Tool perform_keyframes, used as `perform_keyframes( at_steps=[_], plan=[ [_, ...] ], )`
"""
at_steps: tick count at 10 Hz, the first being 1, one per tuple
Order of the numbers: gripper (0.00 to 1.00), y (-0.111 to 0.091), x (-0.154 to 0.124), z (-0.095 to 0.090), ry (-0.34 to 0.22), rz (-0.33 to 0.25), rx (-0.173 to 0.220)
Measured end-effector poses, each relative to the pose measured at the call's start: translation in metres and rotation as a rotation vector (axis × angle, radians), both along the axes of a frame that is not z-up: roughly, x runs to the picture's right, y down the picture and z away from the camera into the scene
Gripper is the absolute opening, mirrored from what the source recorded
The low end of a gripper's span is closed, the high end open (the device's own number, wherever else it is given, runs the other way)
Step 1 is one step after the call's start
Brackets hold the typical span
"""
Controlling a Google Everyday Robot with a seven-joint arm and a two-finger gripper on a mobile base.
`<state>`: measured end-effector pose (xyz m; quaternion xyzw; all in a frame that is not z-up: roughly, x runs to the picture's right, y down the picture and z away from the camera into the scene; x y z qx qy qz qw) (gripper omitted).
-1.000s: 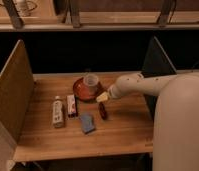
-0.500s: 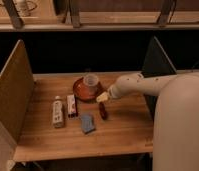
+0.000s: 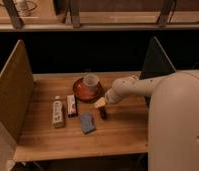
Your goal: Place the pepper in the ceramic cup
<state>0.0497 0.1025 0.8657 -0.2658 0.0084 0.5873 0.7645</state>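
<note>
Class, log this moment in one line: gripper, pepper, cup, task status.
gripper: just above pepper | pepper: lying on table | ceramic cup: at red-brown dish, behind gripper | status: pepper not yet in cup

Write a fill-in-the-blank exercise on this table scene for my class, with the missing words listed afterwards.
1. The ceramic cup stands on the round red-brown ____.
2. The pincer is low over the table, close to the dark red ____.
3. In the picture, the blue-grey folded piece lies to the ____ of the pepper.
Missing words: dish; pepper; left.
</note>
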Motion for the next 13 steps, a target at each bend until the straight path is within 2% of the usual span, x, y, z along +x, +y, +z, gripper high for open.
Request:
perform_keyframes(
  at_steps=[2,4,6,7,8,9,11,13],
  plan=[
    [0.80,0.015,0.006,0.003,0.035,-0.014,-0.045],
    [0.80,0.031,0.003,0.015,0.056,-0.021,-0.098],
    [0.80,0.037,-0.008,0.026,0.060,-0.030,-0.124],
    [0.75,0.038,-0.015,0.031,0.060,-0.043,-0.130],
    [0.67,0.039,-0.020,0.035,0.063,-0.053,-0.132],
    [0.54,0.039,-0.025,0.039,0.070,-0.066,-0.129],
    [0.34,0.036,-0.031,0.040,0.077,-0.079,-0.115],
    [0.17,0.040,-0.035,0.042,0.080,-0.083,-0.118]
  ],
)
